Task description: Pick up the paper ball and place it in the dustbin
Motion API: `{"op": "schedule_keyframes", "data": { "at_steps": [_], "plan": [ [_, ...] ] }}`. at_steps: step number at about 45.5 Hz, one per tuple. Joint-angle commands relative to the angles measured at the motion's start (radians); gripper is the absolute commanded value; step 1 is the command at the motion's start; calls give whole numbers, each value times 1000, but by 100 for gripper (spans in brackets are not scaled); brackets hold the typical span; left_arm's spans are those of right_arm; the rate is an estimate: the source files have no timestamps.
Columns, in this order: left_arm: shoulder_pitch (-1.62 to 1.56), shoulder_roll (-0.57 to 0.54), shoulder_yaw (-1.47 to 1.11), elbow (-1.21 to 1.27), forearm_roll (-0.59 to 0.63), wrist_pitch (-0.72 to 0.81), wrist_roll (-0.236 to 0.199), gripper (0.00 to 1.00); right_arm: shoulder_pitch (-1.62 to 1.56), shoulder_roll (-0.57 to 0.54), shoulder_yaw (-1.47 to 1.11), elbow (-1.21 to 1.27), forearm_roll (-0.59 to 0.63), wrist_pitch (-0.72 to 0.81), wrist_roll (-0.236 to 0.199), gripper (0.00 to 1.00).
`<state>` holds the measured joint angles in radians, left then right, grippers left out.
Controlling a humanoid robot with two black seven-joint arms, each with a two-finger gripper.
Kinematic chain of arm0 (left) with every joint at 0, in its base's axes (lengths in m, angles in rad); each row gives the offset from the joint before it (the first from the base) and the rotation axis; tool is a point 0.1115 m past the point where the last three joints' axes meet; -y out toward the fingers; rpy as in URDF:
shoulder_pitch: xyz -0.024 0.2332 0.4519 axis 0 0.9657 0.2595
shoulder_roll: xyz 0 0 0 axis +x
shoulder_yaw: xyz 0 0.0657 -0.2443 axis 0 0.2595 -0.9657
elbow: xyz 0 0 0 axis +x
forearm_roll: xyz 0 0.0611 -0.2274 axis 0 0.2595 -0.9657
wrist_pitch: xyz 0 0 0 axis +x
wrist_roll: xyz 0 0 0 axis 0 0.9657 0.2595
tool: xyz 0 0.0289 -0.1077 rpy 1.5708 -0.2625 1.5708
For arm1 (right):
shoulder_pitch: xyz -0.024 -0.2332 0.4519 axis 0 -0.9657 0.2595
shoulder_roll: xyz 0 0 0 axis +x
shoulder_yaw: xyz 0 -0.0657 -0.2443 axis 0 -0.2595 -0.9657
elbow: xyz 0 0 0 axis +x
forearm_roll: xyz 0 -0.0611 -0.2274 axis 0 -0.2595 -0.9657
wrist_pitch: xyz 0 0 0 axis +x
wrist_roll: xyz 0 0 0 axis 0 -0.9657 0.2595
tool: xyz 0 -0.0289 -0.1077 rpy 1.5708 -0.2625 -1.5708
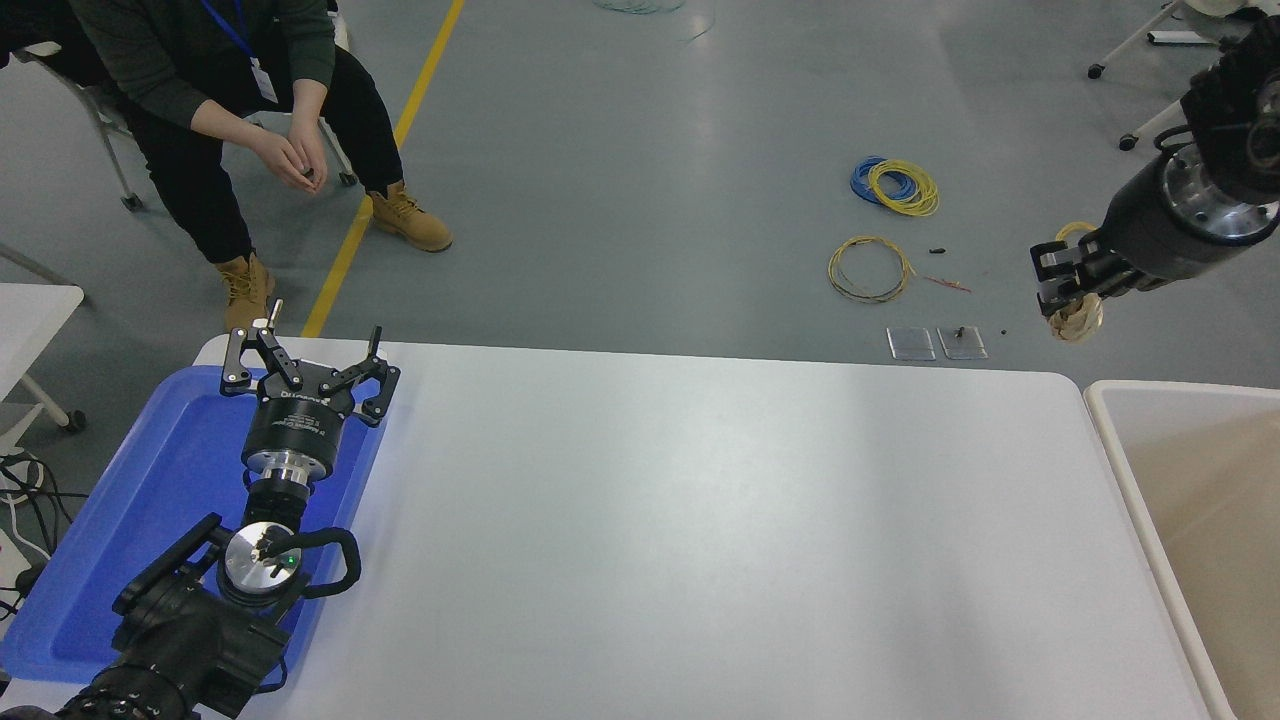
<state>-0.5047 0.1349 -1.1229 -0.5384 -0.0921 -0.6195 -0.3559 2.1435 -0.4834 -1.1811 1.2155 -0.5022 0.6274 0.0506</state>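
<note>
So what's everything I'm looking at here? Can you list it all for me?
paper ball: one, tan, gripped in the air beyond the table's far right corner
dustbin: one, white rim, beige inside, right of the table
table: one, white, centre
blue tray: one, table's left end
wire coils: about four, yellow and blue, on the floor
clear plates: two, floor by the far edge
person: one, seated, top left
left gripper: black, open, over the tray
right gripper: black, shut on the ball
</note>
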Motion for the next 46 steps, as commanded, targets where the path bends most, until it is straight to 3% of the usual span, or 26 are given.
{"op": "schedule_keyframes", "data": {
  "at_steps": [1,19,46],
  "plan": [
    [0,0,0,0,0,0,-2,100,-4,-3,0,1,-4,1,0,0],
    [0,0,0,0,0,0,0,100,-66,-66,-15,-83,-27,-6,0,0],
    [0,0,0,0,0,0,0,100,-706,-191,40,-850,-3,-130,-2,0]
  ]
}}
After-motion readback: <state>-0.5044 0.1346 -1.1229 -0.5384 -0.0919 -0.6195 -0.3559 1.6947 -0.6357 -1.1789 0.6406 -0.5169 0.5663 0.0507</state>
